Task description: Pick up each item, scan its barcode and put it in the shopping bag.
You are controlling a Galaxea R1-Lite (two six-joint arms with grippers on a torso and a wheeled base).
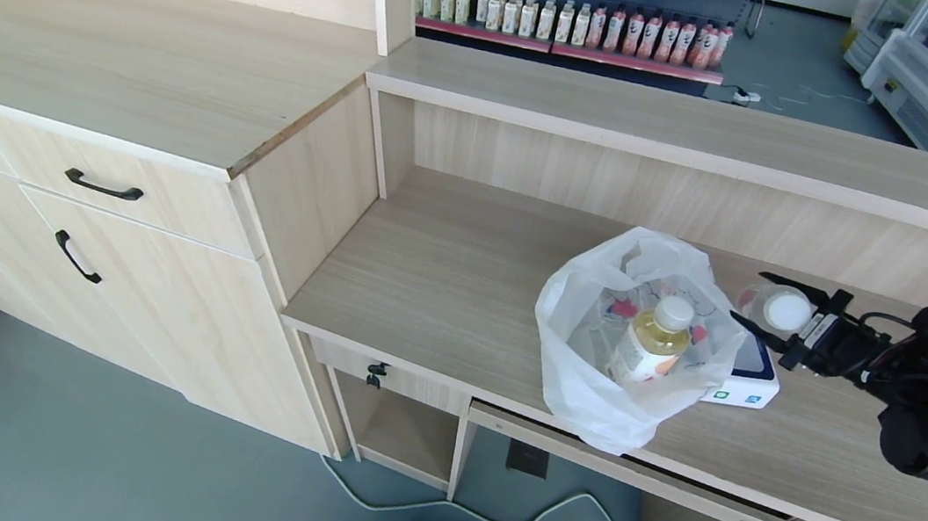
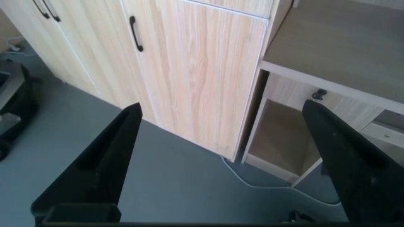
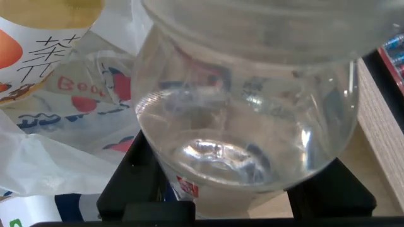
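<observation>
Above the wood counter (image 1: 444, 276), right jaws clamp a bottle (image 1: 777, 308); left jaws spread.

Pale wood counter (image 1: 444, 276), grey floor (image 1: 95, 454), drink shelves (image 1: 572, 26) behind.

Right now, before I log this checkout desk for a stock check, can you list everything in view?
translucent white plastic shopping bag: one, white, open on the light wooden counter
yellow tea bottle with white cap: one, yellow, upright inside the bag
white and blue scanner box: one, on the counter against the bag
clear plastic bottle with white cap: one, clear, held beside the bag near the scanner
shelved drink bottles: one row, pale to pink, on a red shelf behind the counter
grey cable: one, on the floor below the counter
right end effector: black, shut on the clear bottle
left end effector: black, open, above the grey floor by the cabinets
</observation>
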